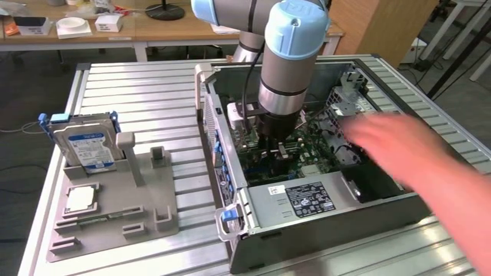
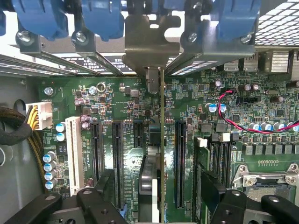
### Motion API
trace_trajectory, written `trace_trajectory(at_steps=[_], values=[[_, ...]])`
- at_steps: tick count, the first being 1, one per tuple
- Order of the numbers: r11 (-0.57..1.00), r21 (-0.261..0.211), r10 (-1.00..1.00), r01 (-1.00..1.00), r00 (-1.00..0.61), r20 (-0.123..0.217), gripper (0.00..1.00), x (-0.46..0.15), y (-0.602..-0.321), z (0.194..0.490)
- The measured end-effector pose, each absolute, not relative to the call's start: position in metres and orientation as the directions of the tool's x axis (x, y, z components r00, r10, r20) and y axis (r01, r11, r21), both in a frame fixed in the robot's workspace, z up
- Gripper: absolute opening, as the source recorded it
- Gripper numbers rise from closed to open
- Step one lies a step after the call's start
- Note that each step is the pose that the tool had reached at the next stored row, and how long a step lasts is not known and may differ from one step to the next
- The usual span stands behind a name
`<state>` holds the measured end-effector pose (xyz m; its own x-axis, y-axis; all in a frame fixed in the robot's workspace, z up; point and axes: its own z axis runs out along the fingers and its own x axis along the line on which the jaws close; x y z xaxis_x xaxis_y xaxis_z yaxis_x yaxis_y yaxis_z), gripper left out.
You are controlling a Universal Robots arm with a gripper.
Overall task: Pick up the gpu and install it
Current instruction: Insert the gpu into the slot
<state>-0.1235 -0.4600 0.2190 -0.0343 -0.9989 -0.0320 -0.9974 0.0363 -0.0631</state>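
Note:
The gpu [image 2: 161, 154] stands on edge over the motherboard's expansion slots. Its metal bracket [image 2: 152, 42] sits up against the case's rear slot opening. My gripper [image 2: 156, 179] straddles the card from above, and its black fingers [image 2: 105, 182] stand apart on either side. Bare board shows between each finger and the card, so the gripper is open. In the exterior view the arm [image 1: 288, 69] reaches straight down into the open computer case [image 1: 230, 144], with the gripper [image 1: 270, 138] low inside it.
A person's hand [image 1: 399, 144] reaches into the case from the exterior view's right, close to the arm. Outside the case, a grey fixture [image 1: 107, 201] holds a hard drive [image 1: 86, 146] with a blue-white label. The power supply [image 1: 307, 198] fills the case's near end.

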Motion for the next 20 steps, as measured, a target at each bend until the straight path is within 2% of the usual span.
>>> trace_trajectory(at_steps=[20], values=[[0.036, -0.063, -0.999, -0.997, -0.034, -0.032, 0.84, -0.1235, -0.4600, 0.2191]])
